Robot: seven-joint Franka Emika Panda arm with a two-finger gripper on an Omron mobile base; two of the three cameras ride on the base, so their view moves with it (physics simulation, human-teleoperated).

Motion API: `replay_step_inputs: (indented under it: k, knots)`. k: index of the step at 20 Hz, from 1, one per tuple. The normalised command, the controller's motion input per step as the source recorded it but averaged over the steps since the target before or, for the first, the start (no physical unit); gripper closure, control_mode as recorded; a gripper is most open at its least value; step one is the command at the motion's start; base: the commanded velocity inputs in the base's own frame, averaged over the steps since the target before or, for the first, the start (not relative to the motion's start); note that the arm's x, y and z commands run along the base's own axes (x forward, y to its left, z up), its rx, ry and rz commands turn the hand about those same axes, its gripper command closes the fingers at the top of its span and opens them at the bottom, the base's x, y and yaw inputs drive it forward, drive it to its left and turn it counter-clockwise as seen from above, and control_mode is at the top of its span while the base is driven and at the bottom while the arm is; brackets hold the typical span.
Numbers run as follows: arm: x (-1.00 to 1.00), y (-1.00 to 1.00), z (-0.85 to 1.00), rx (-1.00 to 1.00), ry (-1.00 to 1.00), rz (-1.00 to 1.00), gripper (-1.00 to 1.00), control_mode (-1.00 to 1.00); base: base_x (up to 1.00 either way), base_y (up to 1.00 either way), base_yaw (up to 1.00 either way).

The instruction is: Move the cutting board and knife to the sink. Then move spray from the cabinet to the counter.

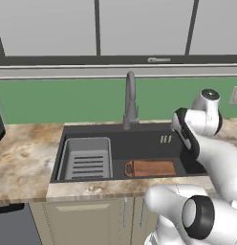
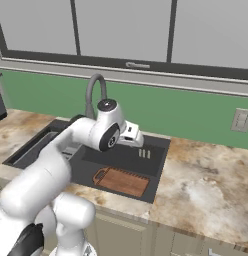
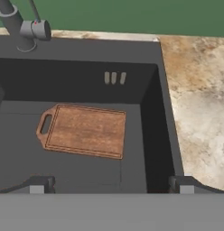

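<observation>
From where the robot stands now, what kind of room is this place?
It looks like a kitchen, a rendered one. A dark sink with a tall grey faucet is set into a marbled stone counter, and a wooden cutting board lies flat on the sink floor. Grey wall cabinets hang above a green backsplash.

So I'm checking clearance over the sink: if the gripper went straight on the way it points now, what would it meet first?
Most likely the cutting board lying flat on the sink floor. The open gripper looks down into the basin with nothing between, though depth is hard to judge.
</observation>
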Motion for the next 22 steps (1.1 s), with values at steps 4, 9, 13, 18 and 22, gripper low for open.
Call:
replay_step_inputs:
  k: [4, 9, 13, 18, 22]
  knots:
    - [-0.61, 0.04, 0.51, 0.00, 0.00, 0.00, -1.00, -1.00, 0.00, 0.00, 0.00]
    - [-0.64, 0.06, 0.44, 0.00, -0.01, 0.00, -1.00, -1.00, 0.00, 0.00, 0.00]
    - [-0.64, 0.08, 0.38, 0.00, -0.04, 0.00, -1.00, -1.00, 0.00, 0.00, 0.00]
    - [-0.64, 0.15, 0.31, 0.00, -0.08, 0.00, -1.00, -1.00, 0.00, 0.00, 0.00]
    - [-0.58, 0.22, 0.23, 0.00, -0.08, 0.00, -1.00, -1.00, 0.00, 0.00, 0.00]
